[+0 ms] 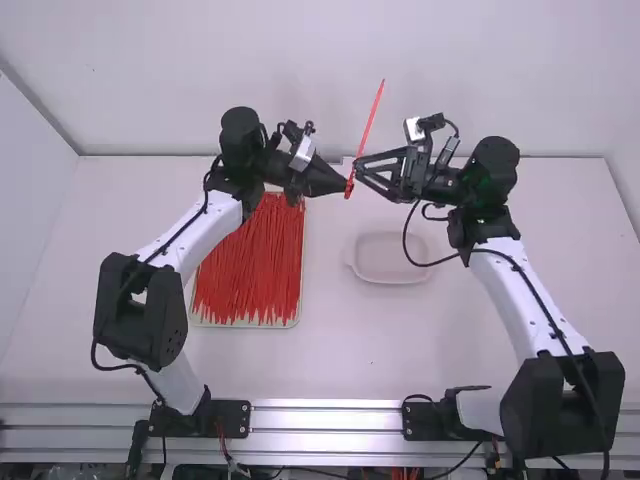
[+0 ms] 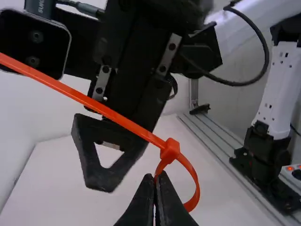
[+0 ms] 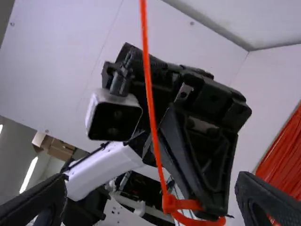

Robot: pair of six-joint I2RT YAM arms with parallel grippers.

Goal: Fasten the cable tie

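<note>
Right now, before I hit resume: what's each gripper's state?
Left gripper: shut on the cable tie.
Right gripper: open.

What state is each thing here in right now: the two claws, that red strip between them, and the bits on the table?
Tie: held up in the air, tail through its head, loop loose.
Left gripper: shut on the tie's loop.
Right gripper: open, close beside the tie.
Spare ties: lying in a pile on a tray.
Dish: looks empty.
</note>
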